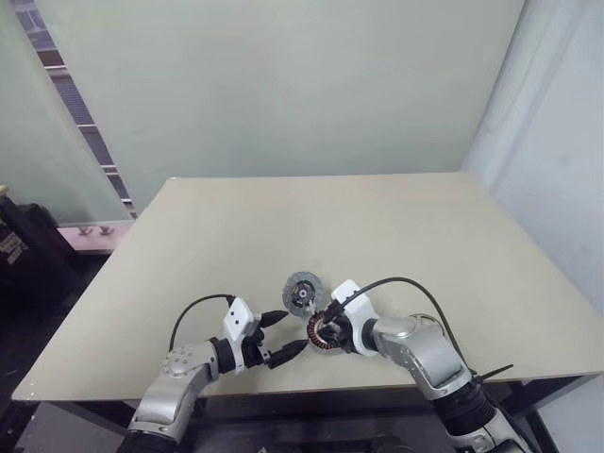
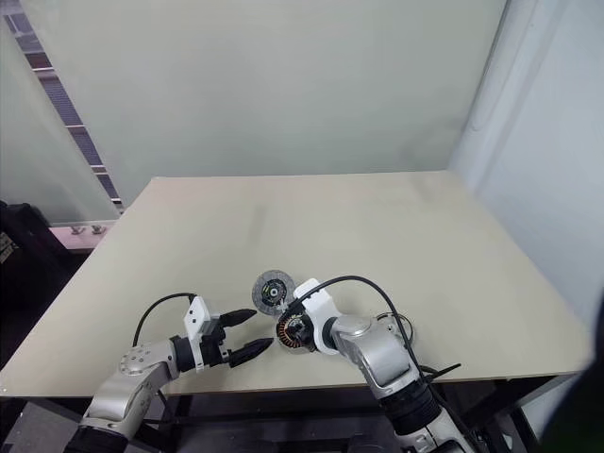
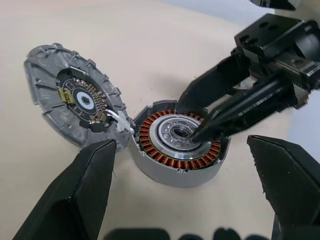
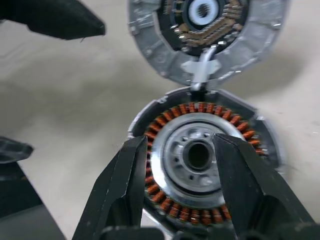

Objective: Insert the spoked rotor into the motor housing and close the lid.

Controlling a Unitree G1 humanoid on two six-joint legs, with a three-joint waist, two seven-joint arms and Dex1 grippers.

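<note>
Spoked rotor (image 4: 197, 155) is seated in the motor housing (image 3: 175, 172) between the parted right pincer (image 4: 197, 165) fingers; lid (image 3: 70, 97) is left open beside the wide-open left pincer (image 1: 281, 335).

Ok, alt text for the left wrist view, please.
The right hand, fingers apart, reaches into the hub of the spoked rotor, which sits inside the grey motor housing. The lid lies open beside it on the table.

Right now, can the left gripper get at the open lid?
Probably yes. The left gripper stands open beside the lid, with bare table between them. The right gripper is over the rotor in the housing, not over the lid.
</note>
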